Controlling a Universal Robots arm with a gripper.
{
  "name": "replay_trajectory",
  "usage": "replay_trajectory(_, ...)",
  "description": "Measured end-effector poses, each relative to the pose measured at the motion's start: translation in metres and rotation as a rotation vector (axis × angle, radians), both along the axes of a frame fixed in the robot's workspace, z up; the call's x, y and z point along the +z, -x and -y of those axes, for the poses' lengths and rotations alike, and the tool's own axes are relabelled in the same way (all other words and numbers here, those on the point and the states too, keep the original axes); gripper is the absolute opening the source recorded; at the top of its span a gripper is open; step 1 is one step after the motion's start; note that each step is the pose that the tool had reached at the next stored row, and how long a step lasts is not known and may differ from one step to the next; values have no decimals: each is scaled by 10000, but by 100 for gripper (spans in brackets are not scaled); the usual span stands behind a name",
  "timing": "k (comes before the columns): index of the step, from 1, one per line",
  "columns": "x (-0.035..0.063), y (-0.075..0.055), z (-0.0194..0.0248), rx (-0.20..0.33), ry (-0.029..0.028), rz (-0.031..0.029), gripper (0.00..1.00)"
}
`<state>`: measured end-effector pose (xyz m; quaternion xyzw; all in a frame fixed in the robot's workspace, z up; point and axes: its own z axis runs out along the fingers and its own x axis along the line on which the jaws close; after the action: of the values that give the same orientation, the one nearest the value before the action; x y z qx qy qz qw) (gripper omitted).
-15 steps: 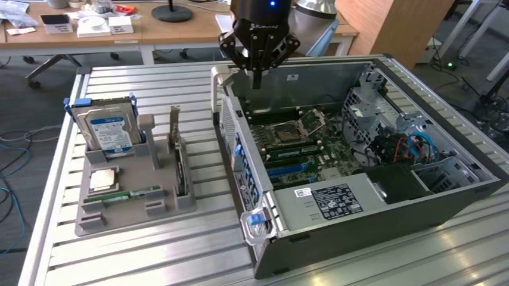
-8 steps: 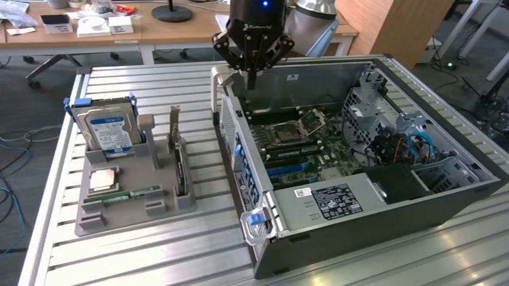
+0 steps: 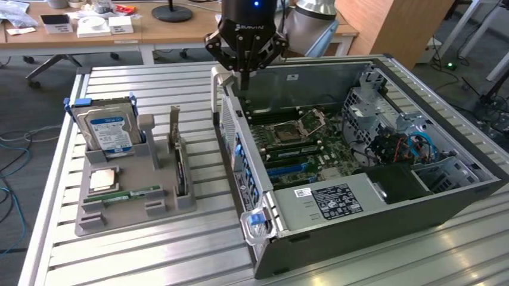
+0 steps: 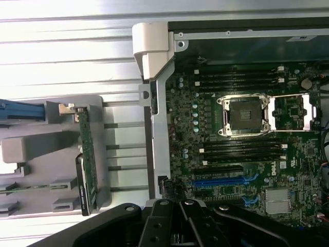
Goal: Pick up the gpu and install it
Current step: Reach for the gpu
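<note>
Step in hand: approach, pick not yet begun. Gripper (image 3: pixel 244 80) is clenched on nothing and hovers over the case (image 3: pixel 413 202) corner. Gpu (image 3: pixel 176 149) stands on edge in the tray (image 3: pixel 127 199), well apart, at the gripper's 7 o'clock in the exterior view. A grasp likely calls for opened jaws centred over its top edge.

Slatted metal table (image 3: pixel 143 256), wooden desk (image 3: pixel 159 33) behind, wooden panel (image 3: pixel 390 24) at exterior view's right, grey floor (image 3: pixel 32 107) with loose cables (image 3: pixel 11 145)
</note>
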<state>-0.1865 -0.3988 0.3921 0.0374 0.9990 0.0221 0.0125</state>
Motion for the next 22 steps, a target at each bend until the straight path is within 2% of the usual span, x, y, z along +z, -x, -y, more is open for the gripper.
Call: replay_trajectory(22,-10,341,-3,0,0,0,10)
